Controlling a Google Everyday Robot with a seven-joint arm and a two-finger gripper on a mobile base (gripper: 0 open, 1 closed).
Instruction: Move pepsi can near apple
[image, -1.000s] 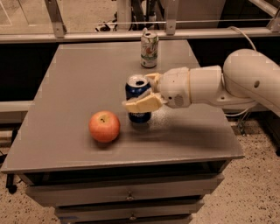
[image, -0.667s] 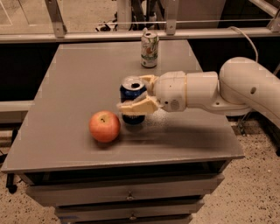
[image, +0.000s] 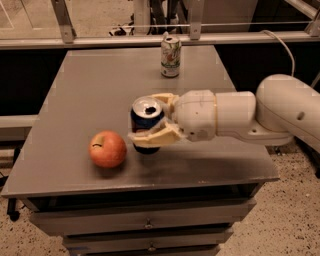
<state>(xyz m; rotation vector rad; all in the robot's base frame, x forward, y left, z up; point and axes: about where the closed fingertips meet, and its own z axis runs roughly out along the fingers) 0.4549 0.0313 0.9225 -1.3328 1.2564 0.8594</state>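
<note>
Arm (image: 235, 116) outstretched and level, claw (image: 144, 118) opening around pepsi can (image: 147, 107) just beside apple (image: 107, 149).

**Tabletop layout**

Apple (image: 107, 149) on table (image: 75, 100), front left. Pepsi can (image: 146, 111) upright just right of it, near but apart. Gripper (image: 151, 119) reaches in from the right, one finger behind the can, one before it. Can's base visible; resting on table. Second drink can (image: 170, 56) stands well behind, at back edge.
</note>
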